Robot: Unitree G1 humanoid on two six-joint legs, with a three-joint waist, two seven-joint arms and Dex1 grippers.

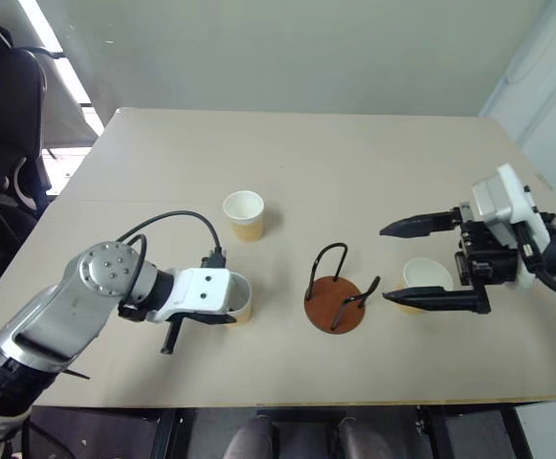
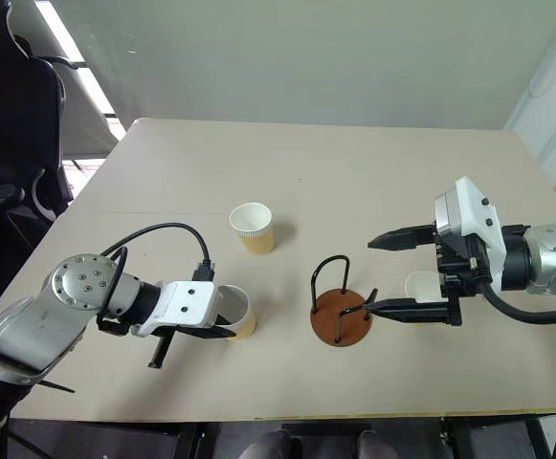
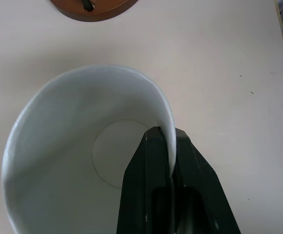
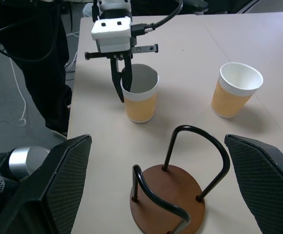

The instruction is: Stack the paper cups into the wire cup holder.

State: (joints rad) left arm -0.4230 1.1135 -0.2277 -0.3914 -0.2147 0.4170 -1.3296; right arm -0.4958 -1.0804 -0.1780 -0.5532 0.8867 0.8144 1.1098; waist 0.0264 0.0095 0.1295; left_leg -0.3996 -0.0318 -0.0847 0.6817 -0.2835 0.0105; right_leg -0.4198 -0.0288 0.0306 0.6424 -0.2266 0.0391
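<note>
Three tan paper cups with white insides stand upright on the table. My left gripper (image 1: pixel 222 308) is shut on the wall of the front left cup (image 1: pixel 243 295), one finger inside and one outside (image 3: pixel 153 161). Another cup (image 1: pixel 244 214) stands free toward the back. The wire cup holder (image 1: pixel 334 302), a reddish-brown disc with black wire loops, stands empty in the front middle. To its right my right gripper (image 1: pixel 384 264) is open and points toward the holder, holding nothing. The third cup (image 1: pixel 429 275) shows between its fingers, on the table below them.
The beige table (image 1: pixel 354 163) ends close in front of the holder and the cups. A black office chair (image 1: pixel 0 124) stands off the table's left side. A black cable (image 1: pixel 167 218) loops over my left wrist.
</note>
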